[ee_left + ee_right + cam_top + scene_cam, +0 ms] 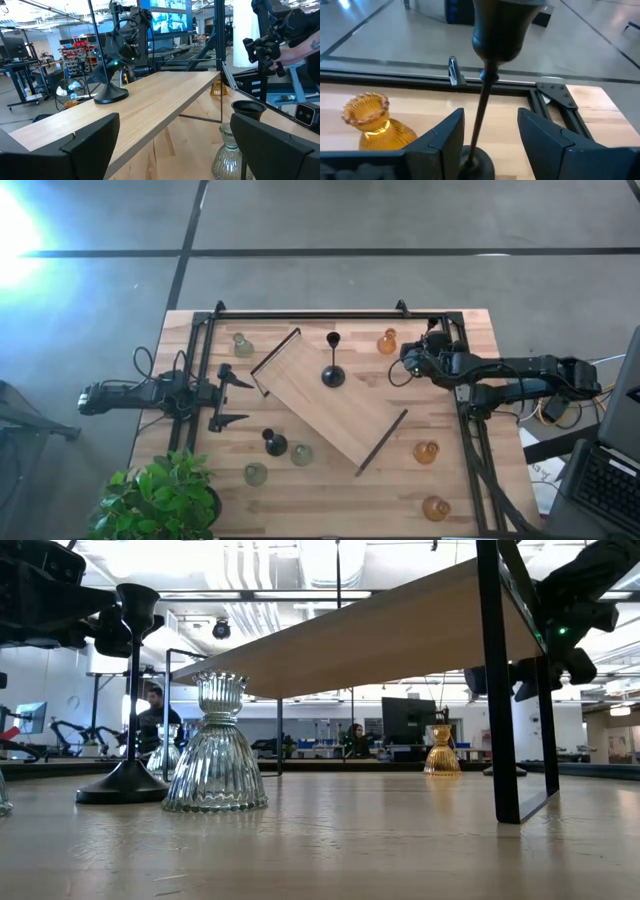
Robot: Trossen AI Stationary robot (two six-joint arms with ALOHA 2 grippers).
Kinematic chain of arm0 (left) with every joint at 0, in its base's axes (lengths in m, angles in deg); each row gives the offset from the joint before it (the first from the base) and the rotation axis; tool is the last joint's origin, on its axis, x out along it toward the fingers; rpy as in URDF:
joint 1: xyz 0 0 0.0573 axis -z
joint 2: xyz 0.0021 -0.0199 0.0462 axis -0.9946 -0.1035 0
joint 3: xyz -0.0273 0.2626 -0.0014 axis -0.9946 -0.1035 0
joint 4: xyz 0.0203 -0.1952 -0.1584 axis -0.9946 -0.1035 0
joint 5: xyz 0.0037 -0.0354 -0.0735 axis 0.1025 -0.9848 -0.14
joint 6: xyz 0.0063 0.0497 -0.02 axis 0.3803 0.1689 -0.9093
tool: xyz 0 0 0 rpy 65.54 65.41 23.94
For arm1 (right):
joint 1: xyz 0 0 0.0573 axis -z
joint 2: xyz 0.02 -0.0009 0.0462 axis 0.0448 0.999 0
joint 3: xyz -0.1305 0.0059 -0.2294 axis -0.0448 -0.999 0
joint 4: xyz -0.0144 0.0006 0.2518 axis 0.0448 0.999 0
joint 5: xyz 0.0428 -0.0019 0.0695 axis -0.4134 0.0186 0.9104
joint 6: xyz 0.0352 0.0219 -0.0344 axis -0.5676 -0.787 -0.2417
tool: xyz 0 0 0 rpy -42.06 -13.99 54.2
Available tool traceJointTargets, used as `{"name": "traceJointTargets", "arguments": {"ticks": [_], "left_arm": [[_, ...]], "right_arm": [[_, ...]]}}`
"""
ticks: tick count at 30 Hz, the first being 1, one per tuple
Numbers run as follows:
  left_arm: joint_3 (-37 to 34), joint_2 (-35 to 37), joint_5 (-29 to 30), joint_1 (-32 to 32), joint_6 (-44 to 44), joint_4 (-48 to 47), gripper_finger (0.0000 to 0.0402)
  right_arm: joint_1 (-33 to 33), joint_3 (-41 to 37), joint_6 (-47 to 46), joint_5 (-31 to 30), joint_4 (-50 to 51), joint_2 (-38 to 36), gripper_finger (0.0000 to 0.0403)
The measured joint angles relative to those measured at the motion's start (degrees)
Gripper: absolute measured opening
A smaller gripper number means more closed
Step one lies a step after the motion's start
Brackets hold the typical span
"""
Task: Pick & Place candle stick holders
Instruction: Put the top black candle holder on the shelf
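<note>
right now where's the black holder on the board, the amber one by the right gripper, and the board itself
black holder on the board [333, 376]: high view, on its round base.
amber holder [387, 342]: high view, on its glass body.
wooden board [345, 412]: high view, on bare wood past the black holder.

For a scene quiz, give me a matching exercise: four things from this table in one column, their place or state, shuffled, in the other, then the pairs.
Things:
1. left claw
2. right claw
3. board
4. plant

Places or states:
A. carries one black holder
B. open, a finger on either side of a black stem
C. green, at the corner of the table by the left arm
D. open and empty, beside the board

Pairs: 1-D, 2-B, 3-A, 4-C
</note>
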Motion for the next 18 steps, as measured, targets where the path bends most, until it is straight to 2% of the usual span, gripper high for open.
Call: {"name": "traceJointTargets", "arguments": {"ticks": [11, 18], "left_arm": [[0.00, 0.00, 0.00, 0.01, 0.00, 0.00, 0.0383], [0.00, 0.00, 0.00, 0.01, 0.00, 0.00, 0.0383]], "right_arm": [[5.84, -3.00, 7.51, 5.37, -10.92, 0.00, 0.0171], [9.44, -3.45, 9.60, 5.53, -12.56, 0.00, 0.0165]]}}
